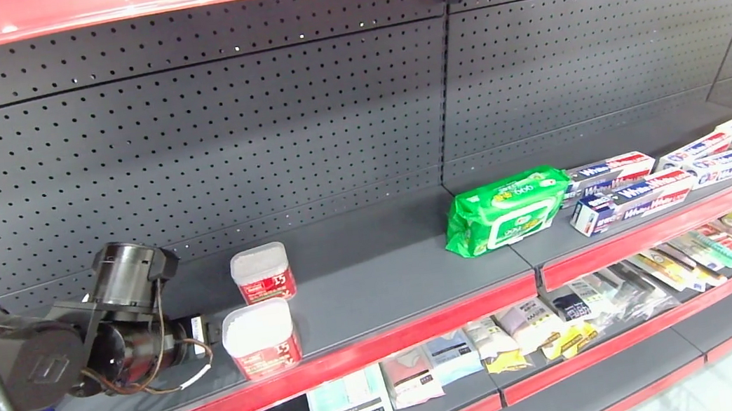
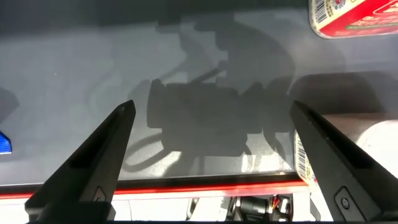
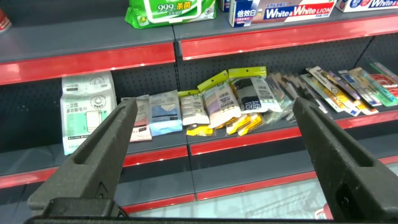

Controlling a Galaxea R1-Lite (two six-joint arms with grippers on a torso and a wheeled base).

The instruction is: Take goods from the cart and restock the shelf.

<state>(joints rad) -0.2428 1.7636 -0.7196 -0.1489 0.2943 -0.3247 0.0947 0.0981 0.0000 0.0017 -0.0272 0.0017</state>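
At the left of the grey metal shelf point(image 1: 375, 275) the left gripper point(image 2: 211, 158) hangs spread and empty just beside two rounded clear tubs (white tops, red labels), the front tub point(image 1: 261, 337) and the back tub point(image 1: 262, 272); further right lie one soft green wipes pack point(image 1: 506, 208) and about six long cardboard toothpaste boxes point(image 1: 630, 199); the right gripper point(image 3: 214, 162) gapes empty before flat packets point(image 3: 217, 99) on a lower tier

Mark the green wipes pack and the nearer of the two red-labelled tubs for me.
green wipes pack point(image 1: 506, 209), head view, centre of its top face.
nearer red-labelled tub point(image 1: 257, 326), head view, on its white top.
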